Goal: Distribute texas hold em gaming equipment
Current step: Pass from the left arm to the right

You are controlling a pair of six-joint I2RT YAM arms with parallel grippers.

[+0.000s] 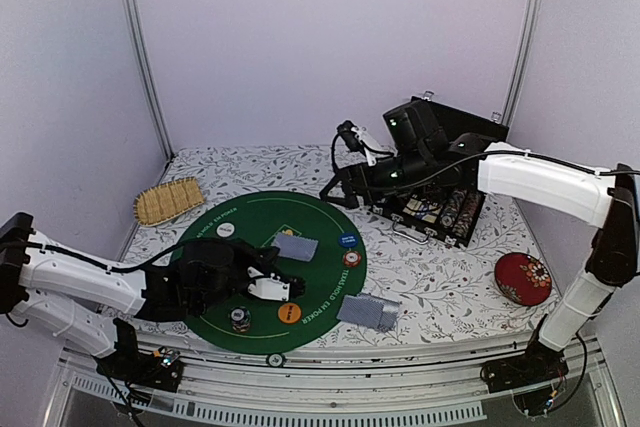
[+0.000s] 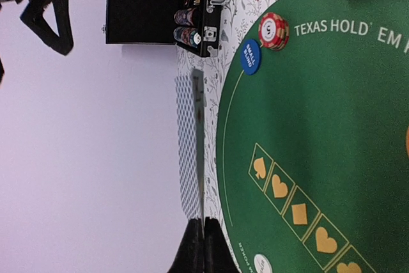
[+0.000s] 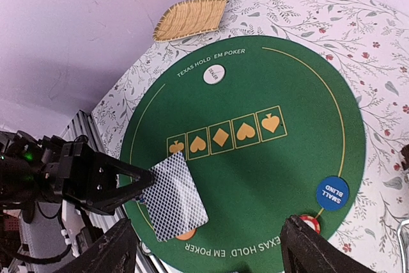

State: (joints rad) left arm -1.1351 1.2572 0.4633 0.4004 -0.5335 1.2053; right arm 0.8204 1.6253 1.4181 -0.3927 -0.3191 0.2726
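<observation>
A playing card [image 3: 174, 199] with a blue-grey patterned back hangs over the near part of the round green poker mat [image 1: 325, 282]. My left gripper [image 2: 204, 220] is shut on the card's edge [image 2: 199, 145]. My right gripper [image 3: 208, 254] hovers high over the mat's far side, open, with nothing between its fingers [image 3: 108, 247]. On the mat lie a white dealer button [image 3: 214, 74], a blue small-blind button [image 3: 331, 192], a red-and-white chip [image 1: 351, 258], an orange button [image 1: 289, 312] and a striped chip [image 1: 240, 319]. A spread of cards [image 1: 368, 310] rests just off the mat's right edge.
An open black chip case [image 1: 440, 197] with rows of chips stands at the back right, below the right arm. A tan bamboo mat [image 1: 168, 200] lies at the back left. A red round cushion [image 1: 522, 278] sits at the right. A floral cloth covers the table.
</observation>
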